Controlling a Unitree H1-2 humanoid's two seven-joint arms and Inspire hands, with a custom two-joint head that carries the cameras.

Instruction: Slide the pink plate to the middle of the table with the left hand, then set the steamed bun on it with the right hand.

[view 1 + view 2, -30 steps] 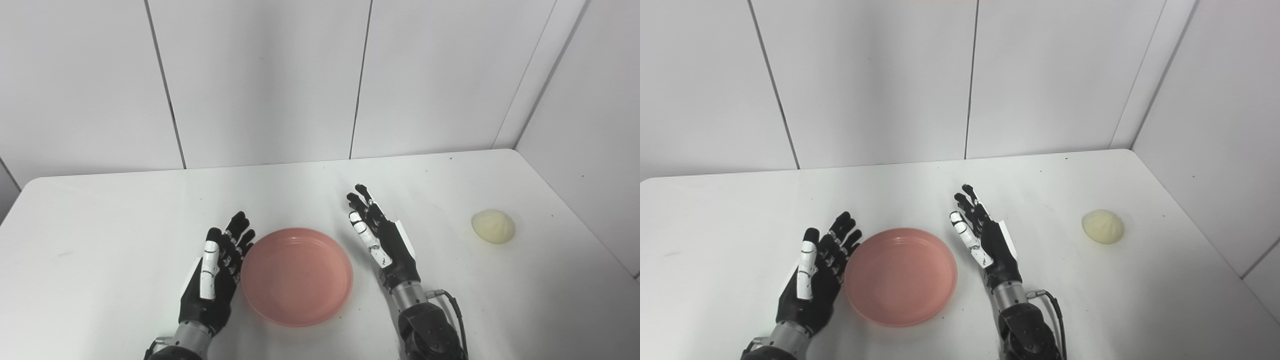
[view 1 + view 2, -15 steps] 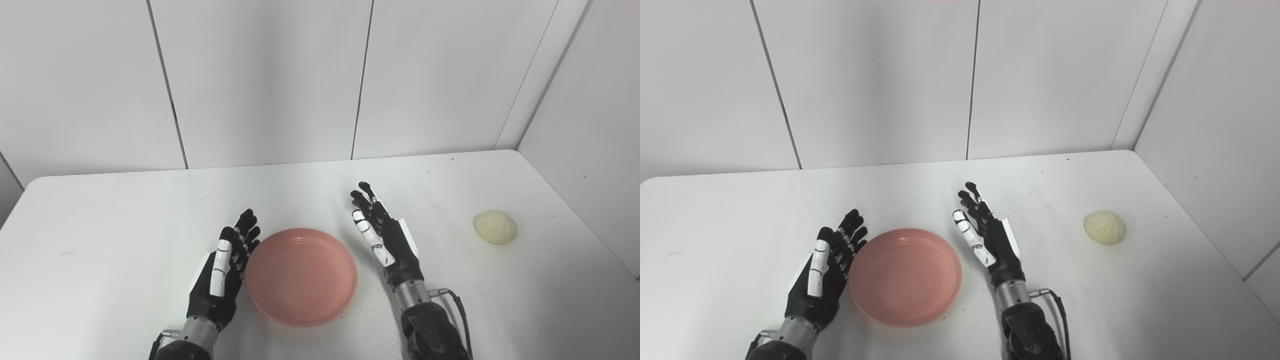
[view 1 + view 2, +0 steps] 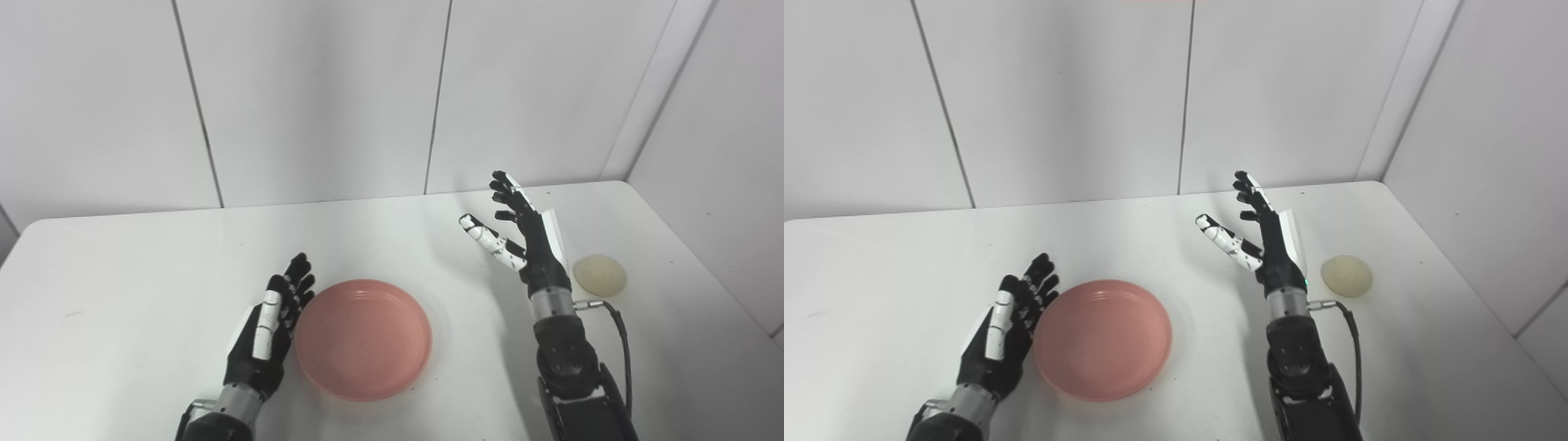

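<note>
Left hand (image 3: pixel 269 324), fingers spread, empty, beside the pink plate (image 3: pixel 364 338); right hand (image 3: pixel 520 236) spread wide, raised near the steamed bun (image 3: pixel 599 276).

pink plate (image 3: pixel 364 337): round, shallow, raised rim, empty, flat on the bench near its front middle | steamed bun (image 3: pixel 599 275): pale cream dome, faintly pleated, resting on the bench far to the right, well apart from the pink plate
</note>
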